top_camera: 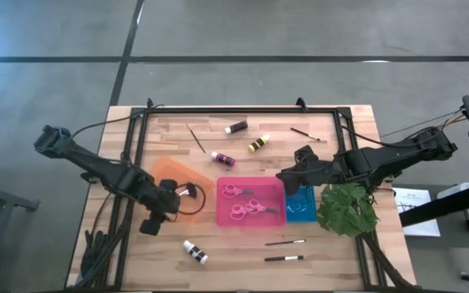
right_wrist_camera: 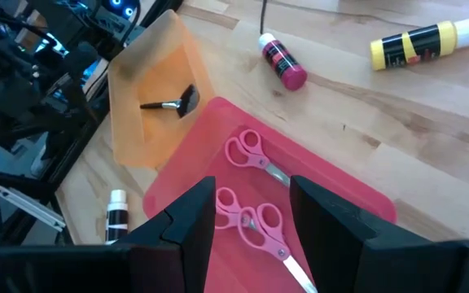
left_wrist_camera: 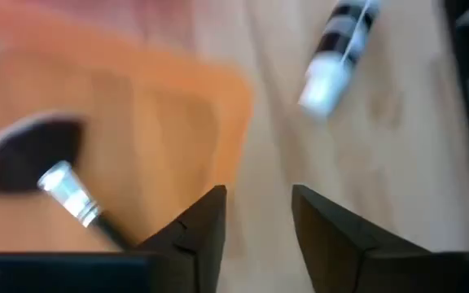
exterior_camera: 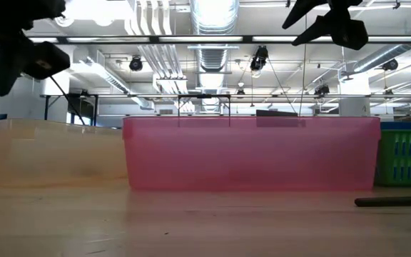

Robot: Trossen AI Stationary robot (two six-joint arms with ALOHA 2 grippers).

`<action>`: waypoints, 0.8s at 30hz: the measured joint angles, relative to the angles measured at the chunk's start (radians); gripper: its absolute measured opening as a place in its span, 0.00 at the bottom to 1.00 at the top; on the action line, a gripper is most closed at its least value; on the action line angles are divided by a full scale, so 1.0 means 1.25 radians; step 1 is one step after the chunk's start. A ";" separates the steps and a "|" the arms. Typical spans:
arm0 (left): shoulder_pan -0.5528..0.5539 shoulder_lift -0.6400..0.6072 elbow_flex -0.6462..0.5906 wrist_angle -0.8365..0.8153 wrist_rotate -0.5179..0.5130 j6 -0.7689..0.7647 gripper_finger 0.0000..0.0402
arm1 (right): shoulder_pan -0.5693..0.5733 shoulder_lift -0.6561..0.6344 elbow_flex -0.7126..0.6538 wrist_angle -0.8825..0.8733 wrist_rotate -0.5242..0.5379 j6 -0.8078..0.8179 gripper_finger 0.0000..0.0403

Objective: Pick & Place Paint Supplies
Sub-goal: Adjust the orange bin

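My left gripper (top_camera: 173,202) hovers open over the near edge of the orange tray (top_camera: 169,175); a dark-handled brush (left_wrist_camera: 55,175) lies in that tray, beside the fingers and clear of them. A white bottle (left_wrist_camera: 332,57) lies on the table in front of the tray (top_camera: 195,251). My right gripper (top_camera: 287,175) hangs open above the far right part of the pink tray (top_camera: 251,218), where three pink-handled scissors (right_wrist_camera: 255,216) lie flat. Pink (top_camera: 223,159), yellow (top_camera: 258,144) and black (top_camera: 236,127) bottles lie on the far half of the table.
Thin brushes lie loose at the far side (top_camera: 195,137) (top_camera: 306,133) and near the front edge (top_camera: 285,242) (top_camera: 283,259). A blue tray (top_camera: 301,207) stands right of the pink one, with a green leafy plant (top_camera: 347,210) beside it. A black frame (top_camera: 243,110) rims the table.
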 joint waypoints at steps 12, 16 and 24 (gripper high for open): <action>-0.008 0.016 -0.057 -0.040 -0.025 0.010 0.40 | 0.000 0.000 0.002 0.000 0.004 0.011 0.39; -0.006 0.016 -0.059 -0.048 -0.060 -0.019 0.35 | 0.000 0.000 0.003 0.000 0.006 0.016 0.39; -0.009 0.016 -0.061 -0.071 -0.025 -0.055 0.25 | 0.000 0.001 0.003 0.000 0.017 0.015 0.39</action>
